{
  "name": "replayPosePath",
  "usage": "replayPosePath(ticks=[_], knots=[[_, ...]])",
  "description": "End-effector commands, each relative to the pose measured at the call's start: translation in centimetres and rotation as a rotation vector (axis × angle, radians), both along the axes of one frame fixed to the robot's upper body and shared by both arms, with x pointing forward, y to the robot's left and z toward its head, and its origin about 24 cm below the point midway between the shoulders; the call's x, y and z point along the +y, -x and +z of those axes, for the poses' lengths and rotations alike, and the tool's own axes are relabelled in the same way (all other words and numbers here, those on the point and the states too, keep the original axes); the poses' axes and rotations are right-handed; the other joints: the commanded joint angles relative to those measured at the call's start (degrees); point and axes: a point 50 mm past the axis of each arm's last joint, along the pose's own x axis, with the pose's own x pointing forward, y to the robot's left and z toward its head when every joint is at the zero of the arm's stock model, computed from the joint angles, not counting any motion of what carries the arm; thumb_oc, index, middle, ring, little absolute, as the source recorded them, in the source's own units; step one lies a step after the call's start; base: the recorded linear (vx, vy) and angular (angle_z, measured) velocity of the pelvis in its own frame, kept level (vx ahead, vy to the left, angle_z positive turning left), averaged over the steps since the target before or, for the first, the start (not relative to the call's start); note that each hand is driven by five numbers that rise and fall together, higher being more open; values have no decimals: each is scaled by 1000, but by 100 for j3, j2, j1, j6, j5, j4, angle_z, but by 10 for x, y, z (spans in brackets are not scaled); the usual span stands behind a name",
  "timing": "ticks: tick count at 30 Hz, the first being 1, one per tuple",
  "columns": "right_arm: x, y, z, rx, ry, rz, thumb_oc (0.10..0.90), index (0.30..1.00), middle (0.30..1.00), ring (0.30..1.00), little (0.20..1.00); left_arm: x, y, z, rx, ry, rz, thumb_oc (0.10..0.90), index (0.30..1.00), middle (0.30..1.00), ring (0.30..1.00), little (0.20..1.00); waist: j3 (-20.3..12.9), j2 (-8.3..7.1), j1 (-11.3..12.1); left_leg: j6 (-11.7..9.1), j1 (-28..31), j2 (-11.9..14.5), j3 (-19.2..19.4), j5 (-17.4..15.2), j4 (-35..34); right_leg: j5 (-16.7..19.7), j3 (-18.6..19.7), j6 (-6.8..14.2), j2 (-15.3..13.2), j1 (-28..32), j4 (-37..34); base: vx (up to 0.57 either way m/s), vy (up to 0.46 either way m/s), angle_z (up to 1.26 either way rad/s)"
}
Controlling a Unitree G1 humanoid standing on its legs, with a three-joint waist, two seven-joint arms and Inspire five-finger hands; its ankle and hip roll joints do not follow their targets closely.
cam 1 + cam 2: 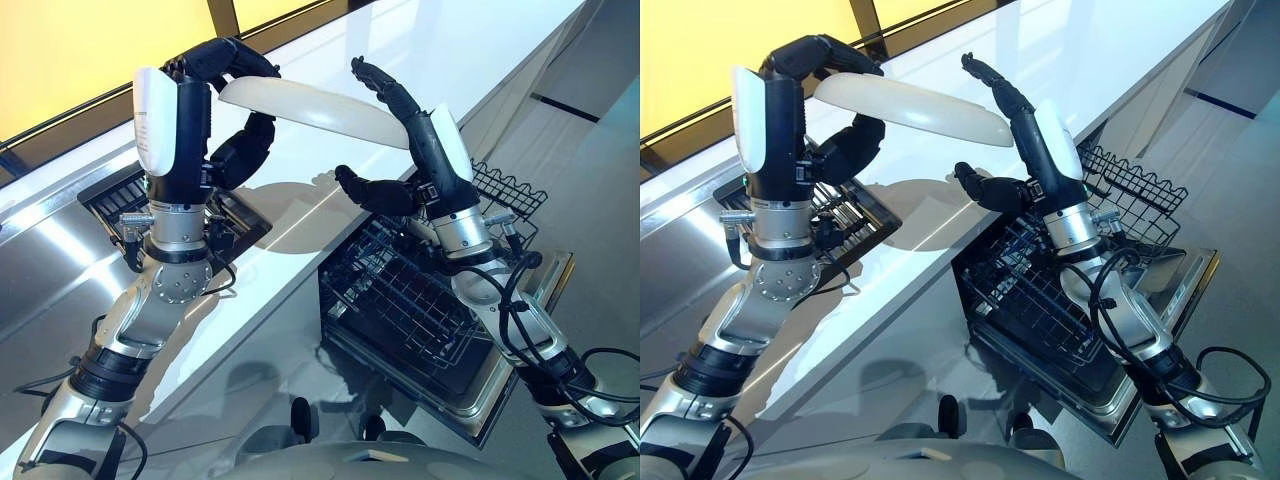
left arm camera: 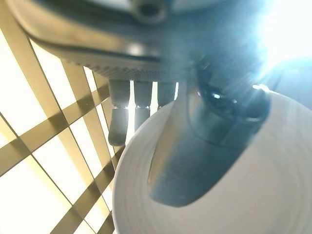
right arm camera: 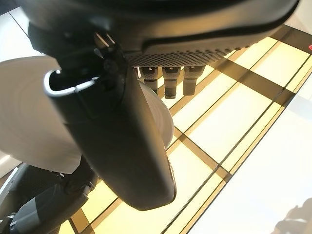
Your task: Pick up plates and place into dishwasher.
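Two robot hands meet high above a long white surface (image 1: pixel 400 60), with one white plate (image 1: pixel 310 108) raised between them. The left robot hand (image 1: pixel 215 70) pinches the plate's rim, its fingers curled over the top edge and its thumb pressed against the underside; the left wrist view shows the thumb (image 2: pixel 195 151) lying flat on the pale ringed face of the plate while the fingers (image 2: pixel 117 122) hook past the edge. The plate hangs clear of the surface, tilted so that its far end dips toward the right robot hand (image 1: pixel 415 150).

That right robot hand is spread wide, its fingers (image 1: pixel 385 85) stretched up beside the plate's lower end and its thumb (image 1: pixel 365 190) held out beneath it, well apart from the fingers. Whether those fingertips touch the rim cannot be told from the head views; in the right wrist view the plate (image 3: pixel 29 112) sits just past the thumb, with the fingers straight alongside it.

Below the right arm, a dishwasher (image 1: pixel 520 340) stands with its door dropped flat and its lower black wire rack (image 1: pixel 400 295) pulled out over it. A second wire rack (image 1: pixel 510 190) shows behind the right forearm. A dark dish rack (image 1: pixel 850 225) rests on the surface behind the left arm. Yellow-lit panes (image 1: pixel 100 50) line the far side of the surface.
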Motion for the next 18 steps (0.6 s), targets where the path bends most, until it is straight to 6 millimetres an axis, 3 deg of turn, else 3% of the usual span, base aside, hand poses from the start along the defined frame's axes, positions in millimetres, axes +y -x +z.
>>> replayPosePath(ticks=[1,9,18], knots=[[22,10,44,-223,-60,151,100,300,300,300,200,-16,-5,26,-142,18,-119,100,300,300,300,200,-584,-22,-6,88,383,-263,95,-1239,273,-676,-67,52,427,-416,830,0,0,0],[19,9,41,-195,-127,148,100,300,300,300,200,-25,1,27,-132,13,-231,100,300,300,300,200,-568,-9,-9,93,402,-260,82,-1240,256,-681,-86,48,428,-416,847,0,0,0],[11,8,37,-200,-199,106,100,300,300,300,200,-29,-5,9,125,218,-499,100,300,300,300,200,-539,13,-44,115,427,-253,122,-1239,265,-655,-75,55,429,-406,835,0,0,0]])
